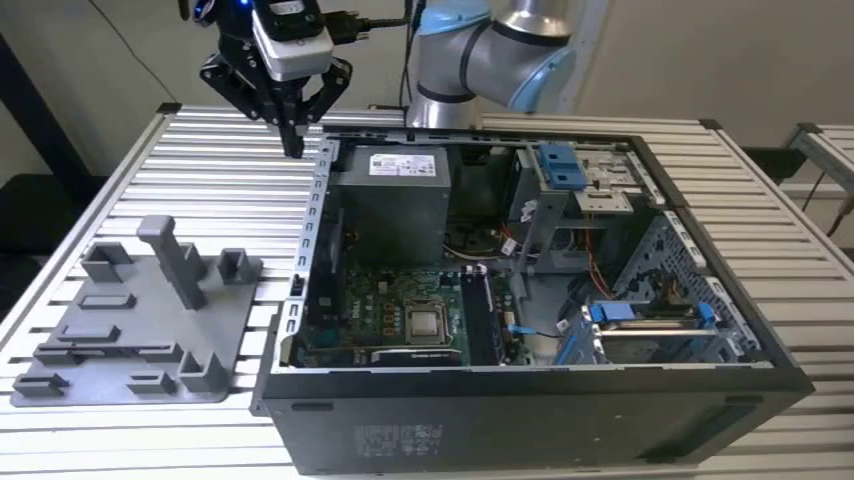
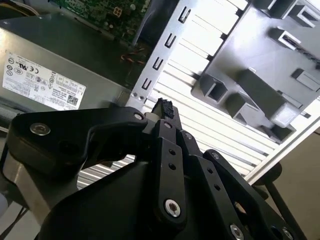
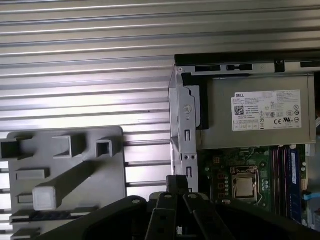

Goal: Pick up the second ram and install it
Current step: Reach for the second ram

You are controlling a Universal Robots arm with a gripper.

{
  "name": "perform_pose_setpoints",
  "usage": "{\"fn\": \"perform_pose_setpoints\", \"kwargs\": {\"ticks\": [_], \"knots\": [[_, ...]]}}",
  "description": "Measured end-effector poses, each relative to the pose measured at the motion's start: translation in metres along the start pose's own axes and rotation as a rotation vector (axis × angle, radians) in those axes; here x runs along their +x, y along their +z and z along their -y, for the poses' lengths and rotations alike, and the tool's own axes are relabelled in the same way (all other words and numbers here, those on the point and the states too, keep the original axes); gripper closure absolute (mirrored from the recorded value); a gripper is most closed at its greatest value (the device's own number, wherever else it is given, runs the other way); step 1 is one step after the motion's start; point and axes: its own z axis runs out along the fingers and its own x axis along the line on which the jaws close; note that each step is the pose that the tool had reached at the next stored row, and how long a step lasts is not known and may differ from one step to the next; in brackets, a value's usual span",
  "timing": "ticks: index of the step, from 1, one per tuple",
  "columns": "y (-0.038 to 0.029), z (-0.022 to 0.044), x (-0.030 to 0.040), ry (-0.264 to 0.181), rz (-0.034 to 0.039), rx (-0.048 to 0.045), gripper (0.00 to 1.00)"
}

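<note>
Dark second ram (image 3: 45, 216) lies flat in the grey holder tray (image 1: 147, 315) by the counter (image 1: 200, 170) edge; the gripper (image 1: 292, 150), fingers pressed together and empty, hangs beside the computer case (image 1: 534, 430) corner

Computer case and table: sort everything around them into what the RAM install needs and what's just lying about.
Part of the job:
- gripper, shut and empty, by the case's far corner
- second ram, lying in the holder tray
- memory slots on the motherboard

Just there:
- power supply
- drive cage
- slatted table
</note>
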Motion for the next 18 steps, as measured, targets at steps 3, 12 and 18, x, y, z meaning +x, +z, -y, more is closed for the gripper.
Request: {"fn": "perform_pose_setpoints", "kwargs": {"ticks": [3, 12, 18], "knots": [[0.0001, 0.0005, 0.0064, 0.000, 0.0000, -0.0001, 0.89], [0.0004, 0.0019, 0.0263, 0.000, 0.0000, 0.0000, 0.89], [0.0006, 0.0029, 0.0399, 0.000, 0.0000, -0.0001, 0.89]]}}
